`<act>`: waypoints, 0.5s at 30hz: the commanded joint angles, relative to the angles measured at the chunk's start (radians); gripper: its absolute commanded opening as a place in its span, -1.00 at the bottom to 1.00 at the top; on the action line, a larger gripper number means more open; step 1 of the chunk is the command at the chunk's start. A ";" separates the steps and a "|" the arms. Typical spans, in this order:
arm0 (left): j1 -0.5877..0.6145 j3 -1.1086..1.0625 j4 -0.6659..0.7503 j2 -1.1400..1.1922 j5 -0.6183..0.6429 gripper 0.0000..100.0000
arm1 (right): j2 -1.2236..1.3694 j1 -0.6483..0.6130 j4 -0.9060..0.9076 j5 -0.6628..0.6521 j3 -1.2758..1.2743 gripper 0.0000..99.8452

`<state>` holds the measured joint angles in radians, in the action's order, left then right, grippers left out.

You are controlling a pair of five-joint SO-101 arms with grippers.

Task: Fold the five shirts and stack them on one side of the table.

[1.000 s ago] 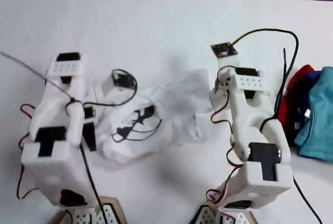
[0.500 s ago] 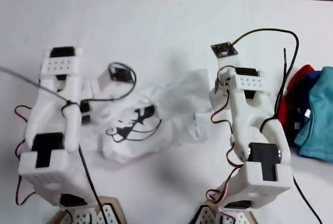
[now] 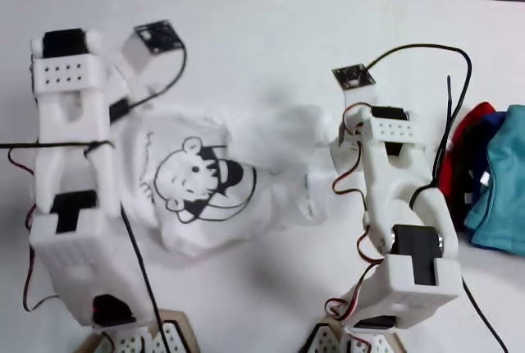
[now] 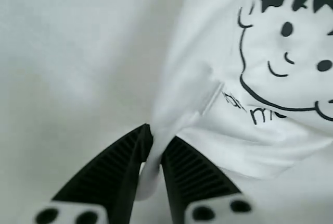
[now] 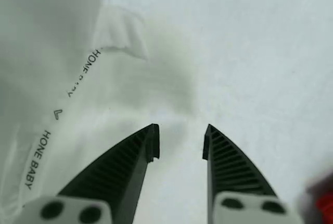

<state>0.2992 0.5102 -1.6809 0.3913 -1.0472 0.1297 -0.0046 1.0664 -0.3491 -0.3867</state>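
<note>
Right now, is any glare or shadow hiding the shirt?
High view: even light, no glare, a soft shadow along the near edge of the shirt. Left wrist view: no glare, shirt evenly lit. Right wrist view: soft shading in the folds.

The shirt (image 3: 213, 205) is soft matt cloth, the left tool (image 4: 156, 135) ridged matt plastic
</note>
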 commanded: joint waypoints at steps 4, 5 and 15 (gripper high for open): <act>0.135 0.124 0.002 0.126 -0.017 -0.96 | -0.005 -0.005 -0.008 0.003 0.029 -0.70; 0.153 0.120 0.002 0.147 -0.026 -0.96 | -0.012 -0.010 -0.008 0.003 0.032 -0.69; 0.186 0.127 0.009 0.207 -0.023 -0.96 | -0.004 -0.341 -0.030 -0.017 0.097 -0.29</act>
<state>0.4726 0.5869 -1.6809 0.6015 -1.0641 0.1312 -0.2654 1.0526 -0.3491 -0.3345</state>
